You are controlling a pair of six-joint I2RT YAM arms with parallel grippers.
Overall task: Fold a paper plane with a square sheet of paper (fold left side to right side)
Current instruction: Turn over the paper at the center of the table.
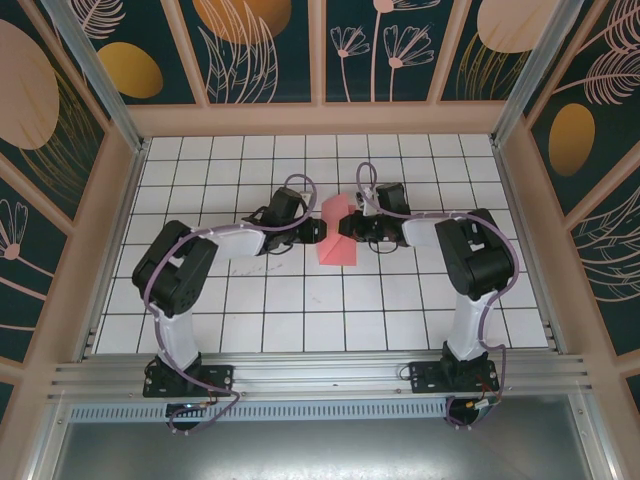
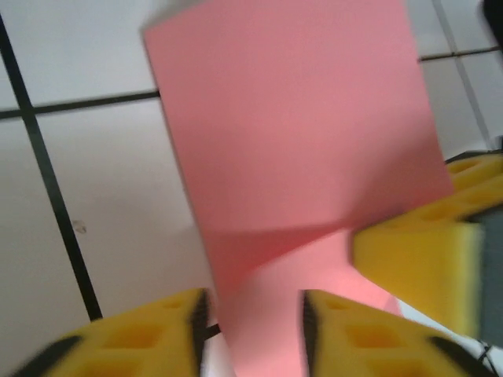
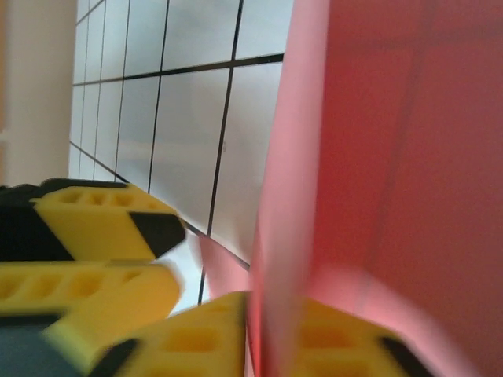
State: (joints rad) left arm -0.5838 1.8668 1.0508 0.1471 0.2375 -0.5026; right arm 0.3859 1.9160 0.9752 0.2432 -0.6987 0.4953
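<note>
Jaws first: R gripper is clamped on the square sheet of paper, fingers pinched w/ the red edge running up between them. L gripper has its jaws parted abt halfway. Red paper lies in the gap but isn't pinched, as far as we can tell.

The sheet sits at the middle of the table, well off all four edges, and is a creased shape rather than a flat square. Its long axis runs near edge to far edge, narrow across. Part of it stands up off the surface, w/ a crease crossing it in the L wrist view.

The grippers face each other across it, L on its left side, R on its right, both touching or just beside it, so neither arm is really nearer. We judge the coming move turns on that: the paper is in R's hold, so the fold goes L-to-R across the short axis.

Surface is smooth white tile w/ dark grid lines, so the paper prob slides easily. Plenty of tile all round and the walls are well off. The tight bit is the two sets of fingers so close together.
</note>
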